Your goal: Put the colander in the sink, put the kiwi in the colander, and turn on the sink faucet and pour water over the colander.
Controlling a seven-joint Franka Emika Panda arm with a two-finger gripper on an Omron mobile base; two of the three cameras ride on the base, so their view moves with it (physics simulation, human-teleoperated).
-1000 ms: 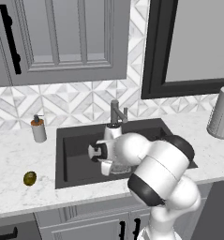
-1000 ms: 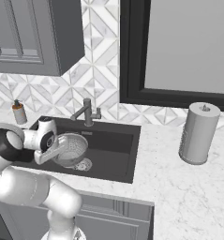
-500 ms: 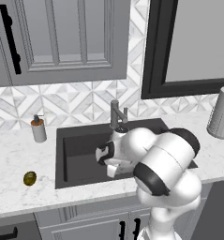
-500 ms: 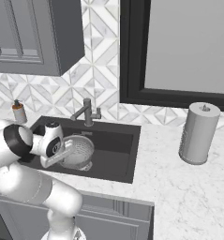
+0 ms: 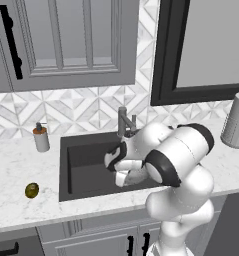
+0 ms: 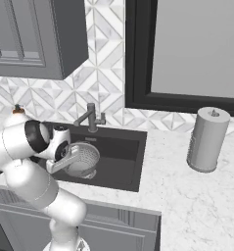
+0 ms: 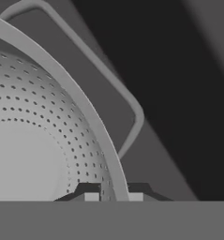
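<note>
The perforated silver colander (image 6: 85, 158) hangs tilted inside the dark sink (image 6: 122, 158), toward its left half. My gripper (image 6: 64, 160) is shut on the colander's near rim. In the hand view the rim (image 7: 92, 124) runs between my gripper's (image 7: 113, 197) tips, with the holed bowl (image 7: 33, 140) to the left and a wire handle loop (image 7: 132, 105) to the right. From the left base view my arm hides most of the colander (image 5: 136, 176) in the sink (image 5: 81, 167). The kiwi (image 5: 32, 190) lies on the counter left of the basin. The sink faucet (image 5: 124, 123) stands behind the basin; no water shows.
A white soap dispenser (image 5: 40, 138) stands at the sink's back left corner. A grey paper towel roll (image 6: 207, 139) is on the marble counter to the right. Wall cabinets (image 5: 66, 45) and a dark-framed window (image 6: 187, 54) are above.
My hand and the colander have shifted slightly to the right over the basin. The grip on the rim is unchanged, and the kiwi has stayed put.
</note>
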